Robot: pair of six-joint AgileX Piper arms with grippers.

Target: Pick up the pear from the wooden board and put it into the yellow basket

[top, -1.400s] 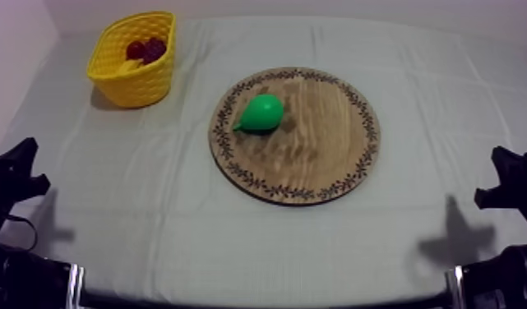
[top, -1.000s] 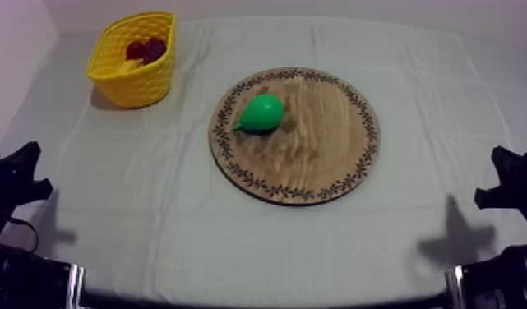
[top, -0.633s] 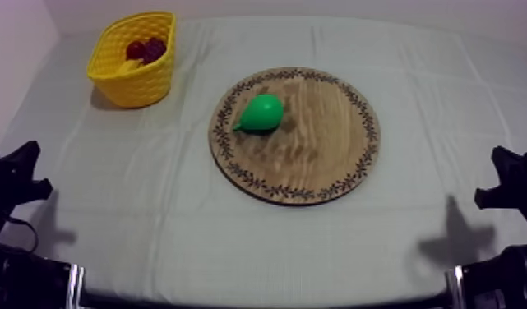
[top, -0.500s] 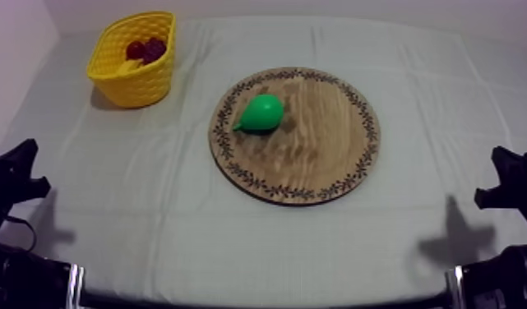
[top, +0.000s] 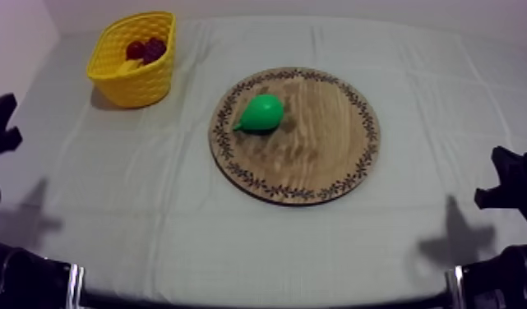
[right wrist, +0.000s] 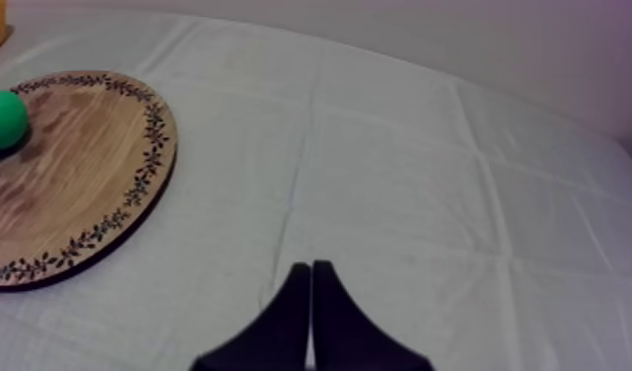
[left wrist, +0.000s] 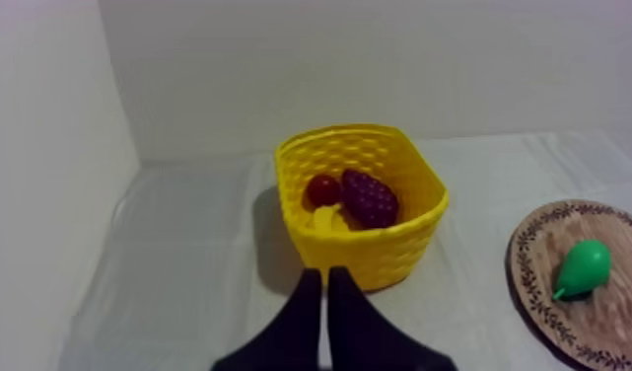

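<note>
Left hand [left wrist: 324,277] and right hand [right wrist: 311,268] are each pressed together on nothing. No step is done yet: the pear [top: 261,112] lies on the wooden board [top: 320,152] in the middle of the surface [top: 233,242], and the yellow basket [top: 139,86] stands at the far left corner. The wrist views settle that closure, while the top view places both hands at the side edges, well apart from the pear.

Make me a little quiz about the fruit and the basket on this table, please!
1. True or false: the pear lies on the wooden board.
2. What is in the yellow basket? A) a bunch of grapes and a small red fruit B) the pear C) a spoon
3. Fill in: the left gripper has its fingers ___ (open or shut).
Key: 1 true; 2 A; 3 shut.
</note>
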